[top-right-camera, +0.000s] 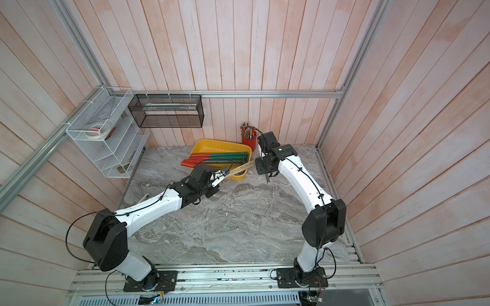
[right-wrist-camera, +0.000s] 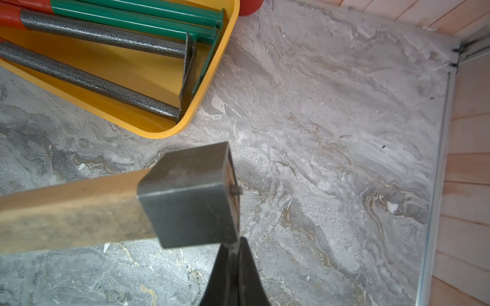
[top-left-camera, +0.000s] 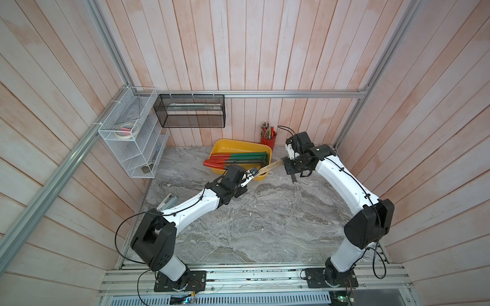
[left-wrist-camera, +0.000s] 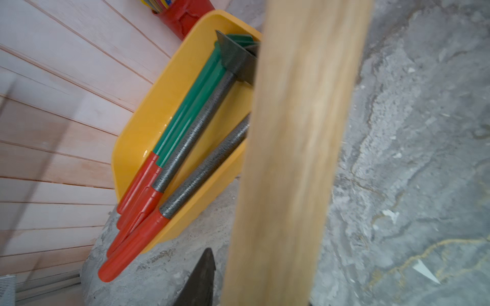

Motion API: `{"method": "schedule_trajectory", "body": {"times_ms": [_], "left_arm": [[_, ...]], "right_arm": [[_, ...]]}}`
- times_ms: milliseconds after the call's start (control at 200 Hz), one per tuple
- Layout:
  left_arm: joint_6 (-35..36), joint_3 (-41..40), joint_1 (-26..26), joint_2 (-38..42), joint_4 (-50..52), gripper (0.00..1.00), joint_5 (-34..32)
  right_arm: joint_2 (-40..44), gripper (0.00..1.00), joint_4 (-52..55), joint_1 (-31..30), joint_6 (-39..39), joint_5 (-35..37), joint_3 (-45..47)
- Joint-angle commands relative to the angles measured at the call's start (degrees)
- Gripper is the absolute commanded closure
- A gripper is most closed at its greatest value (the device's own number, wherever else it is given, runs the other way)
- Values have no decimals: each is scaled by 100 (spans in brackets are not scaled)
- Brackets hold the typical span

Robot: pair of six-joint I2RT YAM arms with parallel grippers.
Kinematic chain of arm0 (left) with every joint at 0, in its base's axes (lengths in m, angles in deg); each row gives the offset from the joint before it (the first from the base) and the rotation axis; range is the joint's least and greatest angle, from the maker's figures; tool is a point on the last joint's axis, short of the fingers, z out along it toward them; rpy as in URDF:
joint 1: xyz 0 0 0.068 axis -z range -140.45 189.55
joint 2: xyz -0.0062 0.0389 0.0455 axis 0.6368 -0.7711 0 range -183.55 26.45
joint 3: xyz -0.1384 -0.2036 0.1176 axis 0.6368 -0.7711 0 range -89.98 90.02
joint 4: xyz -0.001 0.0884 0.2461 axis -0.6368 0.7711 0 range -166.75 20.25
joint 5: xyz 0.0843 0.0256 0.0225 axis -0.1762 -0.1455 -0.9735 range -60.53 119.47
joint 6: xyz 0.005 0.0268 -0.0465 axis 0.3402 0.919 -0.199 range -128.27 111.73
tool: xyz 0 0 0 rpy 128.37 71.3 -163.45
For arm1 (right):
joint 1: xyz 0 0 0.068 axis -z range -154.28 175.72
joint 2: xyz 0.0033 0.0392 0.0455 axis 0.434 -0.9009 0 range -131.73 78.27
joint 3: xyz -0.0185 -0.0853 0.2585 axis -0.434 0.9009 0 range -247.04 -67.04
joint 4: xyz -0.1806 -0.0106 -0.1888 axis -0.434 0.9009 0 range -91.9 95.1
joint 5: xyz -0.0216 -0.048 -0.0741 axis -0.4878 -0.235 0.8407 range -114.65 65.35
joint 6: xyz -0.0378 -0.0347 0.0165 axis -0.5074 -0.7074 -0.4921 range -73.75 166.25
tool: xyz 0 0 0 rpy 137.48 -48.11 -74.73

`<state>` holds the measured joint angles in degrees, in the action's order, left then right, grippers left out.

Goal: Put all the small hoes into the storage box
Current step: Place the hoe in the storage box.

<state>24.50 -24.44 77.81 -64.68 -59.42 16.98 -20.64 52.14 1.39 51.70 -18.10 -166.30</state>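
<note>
The small hoe (top-left-camera: 273, 165) has a pale wooden handle and a dark metal head. It hangs level above the near right corner of the yellow storage box (top-left-camera: 238, 144), which shows in both top views (top-right-camera: 220, 142). My right gripper (right-wrist-camera: 236, 251) is shut on the thin blade just below the square socket (right-wrist-camera: 191, 196). My left gripper (top-left-camera: 254, 172) is closing on the handle's free end. In the left wrist view the handle (left-wrist-camera: 291, 159) fills the middle, with one black finger (left-wrist-camera: 201, 278) close beside it and the other hidden. Several red-gripped tools (top-left-camera: 233, 159) lie in the box.
A red cup of pens (top-left-camera: 268, 140) stands just behind the box's right end. A black mesh basket (top-left-camera: 189, 111) and a white wire rack (top-left-camera: 130, 137) hang on the walls at the back left. A grey object (top-left-camera: 167, 202) lies by the left wall.
</note>
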Motion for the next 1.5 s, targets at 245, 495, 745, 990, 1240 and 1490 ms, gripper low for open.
{"method": "schedule_trajectory", "body": {"times_ms": [245, 495, 745, 990, 1240, 1490], "left_arm": [[-635, 19, -96, 156, -660, 100, -59], [-909, -3, -99, 366, -610, 100, 543], [-1178, 0, -231, 323, -340, 100, 1059], [-1843, 332, -911, 136, 233, 100, 2702], [-2135, 874, -1224, -80, 844, 100, 4039], [-2126, 776, -1196, 10, 1036, 100, 4132]], "right_arm": [[99, 100, -26, -36, 276, -255, 269], [346, 70, -1121, -1, -36, -592, 882], [1178, 58, -2484, 46, -30, -662, 1555], [2877, 52, -4379, 369, -216, -1237, 3286], [3779, 51, -6345, 683, -277, -1672, 5273], [3483, 50, -7309, 676, -444, -1932, 5419]]}}
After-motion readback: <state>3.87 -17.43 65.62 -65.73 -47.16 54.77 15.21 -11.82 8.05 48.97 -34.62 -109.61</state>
